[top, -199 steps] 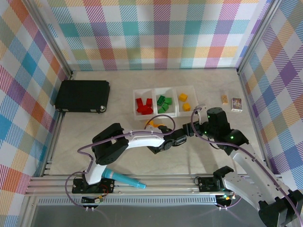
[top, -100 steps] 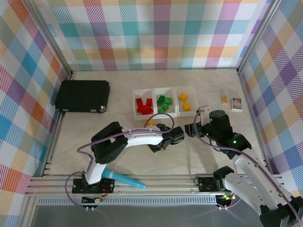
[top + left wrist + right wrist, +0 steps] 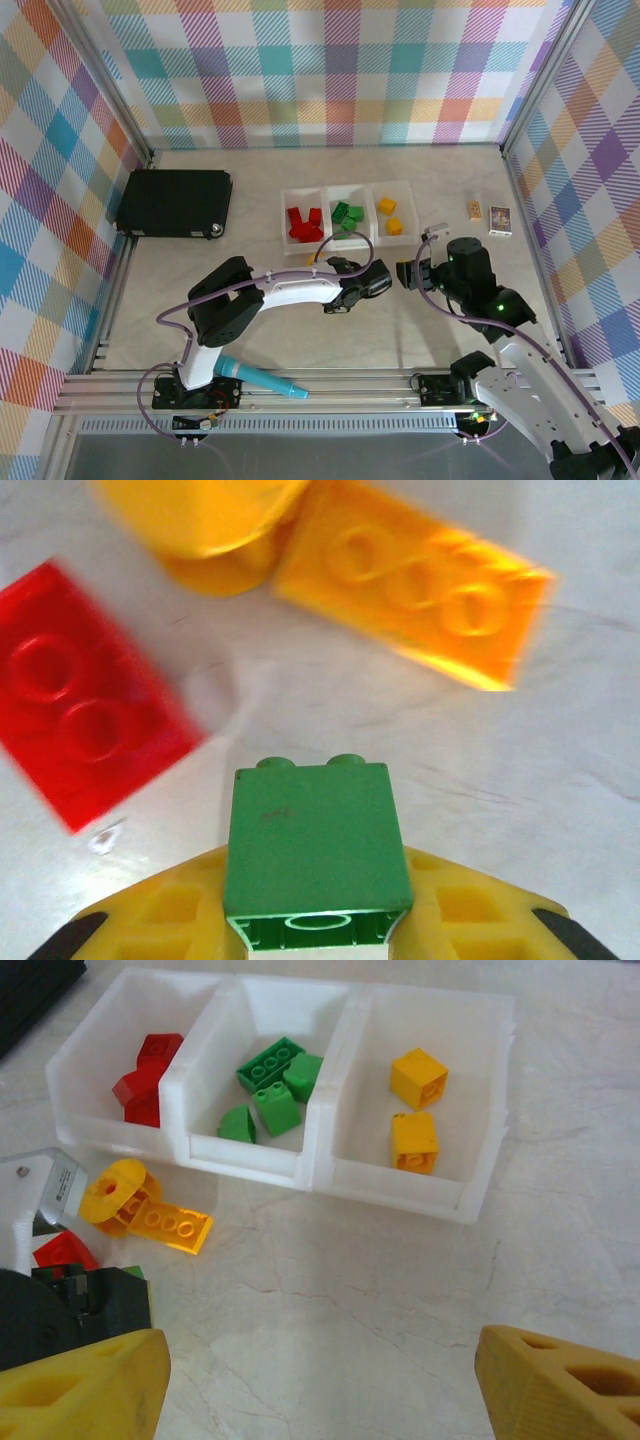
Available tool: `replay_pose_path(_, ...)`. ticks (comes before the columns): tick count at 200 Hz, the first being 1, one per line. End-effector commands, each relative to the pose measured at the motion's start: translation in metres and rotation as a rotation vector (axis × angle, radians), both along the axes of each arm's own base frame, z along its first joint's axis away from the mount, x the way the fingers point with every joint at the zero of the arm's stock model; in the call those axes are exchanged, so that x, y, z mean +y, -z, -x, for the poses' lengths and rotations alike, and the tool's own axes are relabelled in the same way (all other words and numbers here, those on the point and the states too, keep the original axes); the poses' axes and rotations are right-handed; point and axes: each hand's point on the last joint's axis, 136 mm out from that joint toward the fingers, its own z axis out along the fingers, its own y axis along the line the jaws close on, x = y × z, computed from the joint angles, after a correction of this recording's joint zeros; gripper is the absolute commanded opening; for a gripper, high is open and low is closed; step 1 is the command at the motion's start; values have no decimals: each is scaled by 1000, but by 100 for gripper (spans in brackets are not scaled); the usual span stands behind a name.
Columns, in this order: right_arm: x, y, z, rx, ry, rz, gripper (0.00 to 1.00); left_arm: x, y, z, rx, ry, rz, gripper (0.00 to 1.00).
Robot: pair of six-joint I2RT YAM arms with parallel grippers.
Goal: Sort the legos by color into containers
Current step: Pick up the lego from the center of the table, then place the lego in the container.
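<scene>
From the top camera, the left gripper (image 3: 328,266) is down at the pale tabletop (image 3: 260,235) just in front of a row of three joined white-translucent plastic bins (image 3: 329,214), and the right gripper (image 3: 408,272) is near it on the right. In the left wrist camera, its yellow fingers (image 3: 160,920) are clamped on a green studded plastic brick (image 3: 318,855), with a red studded brick (image 3: 85,735) and a flat orange brick (image 3: 415,590) lying loose beyond. In the right wrist camera, the right gripper's fingers stand wide apart with nothing between them, and the bins hold red bricks (image 3: 145,1075) on the left, green bricks (image 3: 275,1085) in the middle and yellow-orange bricks (image 3: 415,1110) on the right.
</scene>
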Motion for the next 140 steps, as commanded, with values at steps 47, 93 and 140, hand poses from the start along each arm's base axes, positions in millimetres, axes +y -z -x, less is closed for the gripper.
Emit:
replay_pose_path(47, -46, -20, 2, -140, 245, -9, 79, -14, -84, -68, -76, 278, 8, 30)
replay_pose_path(93, -56, -11, 14, -126, 290, -38, 81, -25, -110, -137, -147, 360, -36, 30)
replay_pose_path(140, -51, -14, 20, -114, 292, -148, 83, -18, -102, -187, -172, 325, -87, 34)
